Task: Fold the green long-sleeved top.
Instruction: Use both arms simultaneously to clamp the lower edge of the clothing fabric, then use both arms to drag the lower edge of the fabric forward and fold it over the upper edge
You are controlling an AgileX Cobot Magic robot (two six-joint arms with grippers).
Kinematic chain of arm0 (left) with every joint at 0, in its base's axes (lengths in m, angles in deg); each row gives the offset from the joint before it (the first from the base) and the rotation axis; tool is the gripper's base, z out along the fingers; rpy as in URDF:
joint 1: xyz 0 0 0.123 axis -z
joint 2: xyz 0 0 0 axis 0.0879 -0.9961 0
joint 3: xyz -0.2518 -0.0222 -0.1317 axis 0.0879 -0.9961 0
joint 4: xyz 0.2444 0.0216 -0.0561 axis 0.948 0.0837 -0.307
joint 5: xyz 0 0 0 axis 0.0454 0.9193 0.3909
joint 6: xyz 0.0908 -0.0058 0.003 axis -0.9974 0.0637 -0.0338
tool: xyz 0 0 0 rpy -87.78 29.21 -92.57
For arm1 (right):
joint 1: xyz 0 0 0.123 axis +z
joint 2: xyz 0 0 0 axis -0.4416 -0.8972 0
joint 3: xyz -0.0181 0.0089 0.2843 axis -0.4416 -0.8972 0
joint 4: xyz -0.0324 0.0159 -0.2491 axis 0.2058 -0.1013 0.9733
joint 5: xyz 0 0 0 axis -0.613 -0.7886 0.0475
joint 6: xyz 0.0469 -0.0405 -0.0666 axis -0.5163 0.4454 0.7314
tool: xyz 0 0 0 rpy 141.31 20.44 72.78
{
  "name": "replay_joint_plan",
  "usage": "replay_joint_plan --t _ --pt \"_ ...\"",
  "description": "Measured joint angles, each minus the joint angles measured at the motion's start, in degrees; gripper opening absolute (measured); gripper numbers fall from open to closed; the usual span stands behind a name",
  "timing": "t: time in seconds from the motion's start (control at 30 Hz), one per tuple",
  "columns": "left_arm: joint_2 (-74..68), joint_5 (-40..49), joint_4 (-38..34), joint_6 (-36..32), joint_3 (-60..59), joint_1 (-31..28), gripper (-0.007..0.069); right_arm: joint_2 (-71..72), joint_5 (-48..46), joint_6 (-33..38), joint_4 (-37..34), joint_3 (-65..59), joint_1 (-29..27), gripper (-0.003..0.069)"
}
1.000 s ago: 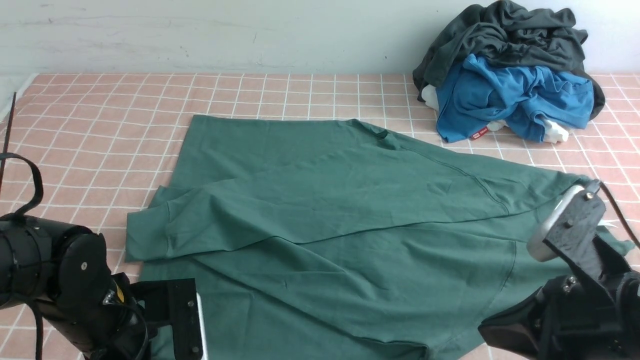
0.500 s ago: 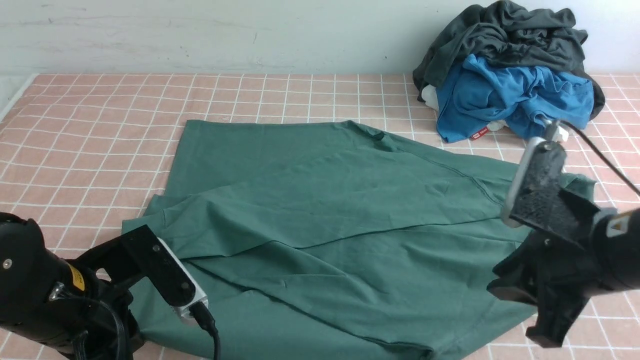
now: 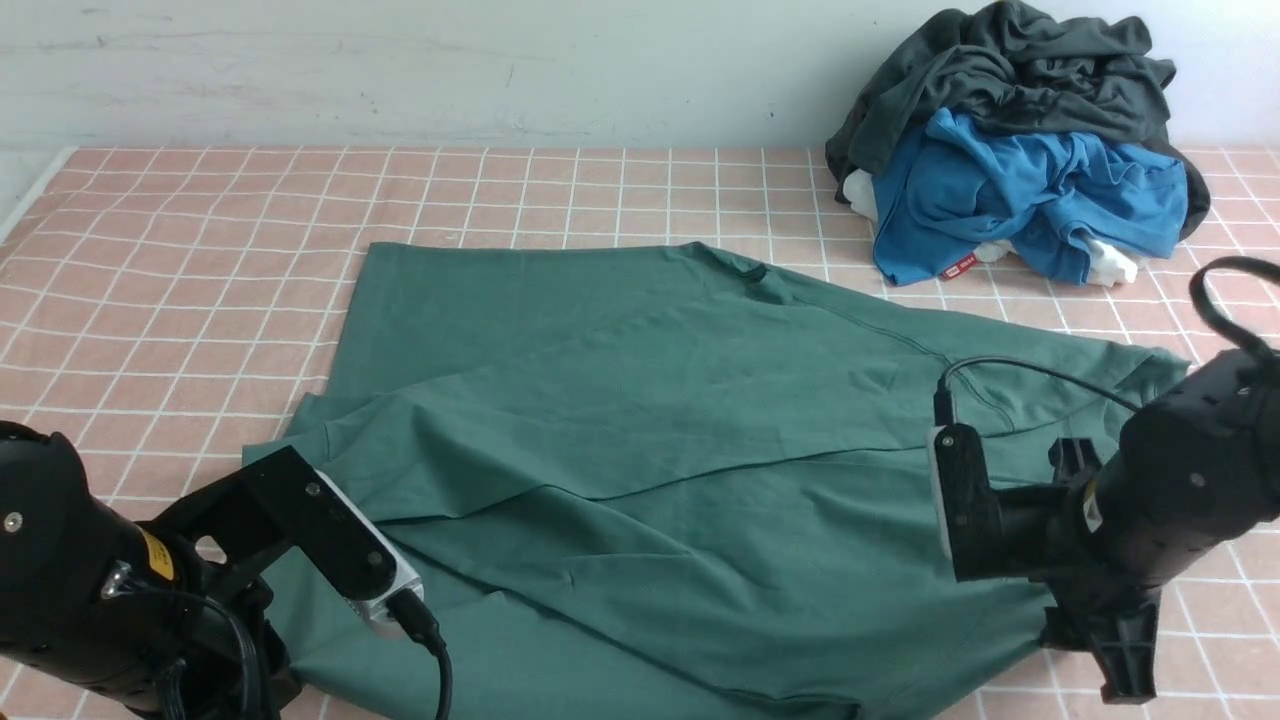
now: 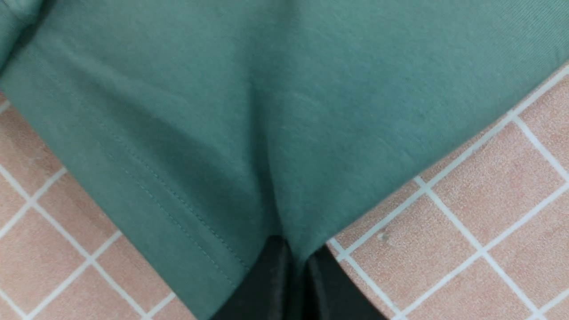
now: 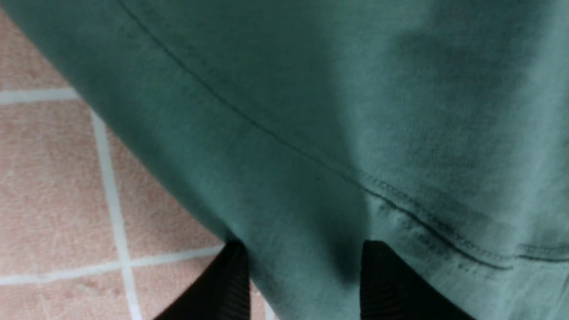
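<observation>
pink checked table cover (image 3: pixel 200 250) seen from the robot's side, with the green long-sleeved top (image 3: pixel 640 420) spread flat across its middle, collar toward the right, hem toward the left. one sleeve lies folded across the body, running down toward the near left.

at the near left, the left arm (image 3: pixel 100 590) reaches low over the garment's near-left corner. in its wrist view the left gripper (image 4: pixel 295 262) has its jaws pressed together on the stitched hem, and a crease runs up the cloth from the pinch, so it is holding the top by that corner.

in the middle the body cloth lies mostly smooth, with long shallow wrinkles.

at the near right, the right arm (image 3: pixel 1120 510) hangs over the garment's right edge. in its wrist view the right gripper (image 5: pixel 304 253) has its jaws standing apart, moderately wide, with green cloth and a seam lying in the gap; nothing is squeezed there.

at the far right corner sits a heap of other clothes, a bright blue garment (image 3: pixel 1020 190) under a dark charcoal one (image 3: pixel 1010 70), well apart from the top.

the step in hand looks like taking hold of the near edge for a fold. the next move likely calls for the right jaws to close on the edge, matching the left grip, before both arms lift together and evenly.
</observation>
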Motion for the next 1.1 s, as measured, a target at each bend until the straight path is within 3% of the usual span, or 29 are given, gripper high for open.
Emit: replay_joint_plan --t 0.03,0.07,0.17,0.3,0.43,0.53,0.67,0.8,0.9,1.1 --pt "0.00 0.00 -0.05 0.00 0.00 0.00 0.0006 0.00 0.05 -0.16 0.01 -0.02 0.00 0.0290" --pt "0.00 -0.05 -0.18 0.00 0.00 0.00 0.0006 -0.22 0.52 -2.12 0.45 0.03 0.00 0.0214" --pt "0.00 -0.05 -1.31 0.05 0.00 0.00 0.0006 -0.39 0.29 -6.58 0.58 0.09 0.00 0.0083" --pt "0.89 2.47 -3.26 2.29 1.25 0.00 0.0006 0.39 -2.24 -15.40 0.28 0.20 0.00 0.0002" --pt "5.07 4.98 -3.47 6.02 4.18 0.00 0.0006 5.10 -7.89 -28.84 0.22 0.20 0.00 -0.0002" --pt "6.97 5.48 -2.53 10.99 6.74 0.00 0.0006 8.63 -10.25 -32.86 0.22 0.20 0.00 -0.0002" --pt "6.62 5.44 1.06 19.07 11.73 0.00 0.0006 12.28 -9.87 -33.44 2.01 0.20 0.00 -0.0002" --pt "-0.15 1.64 5.30 25.85 21.56 -1.83 0.0006 12.53 -1.41 -34.16 8.06 2.13 -1.23 -0.0002" --pt "-9.03 -0.79 6.89 27.13 30.21 -4.16 0.0006 8.51 6.60 -34.54 10.81 7.21 -4.33 -0.0002" --pt "-30.10 -2.81 7.55 27.79 48.55 -7.38 0.0006 -3.69 11.98 -34.71 12.29 21.26 -7.93 -0.0003"
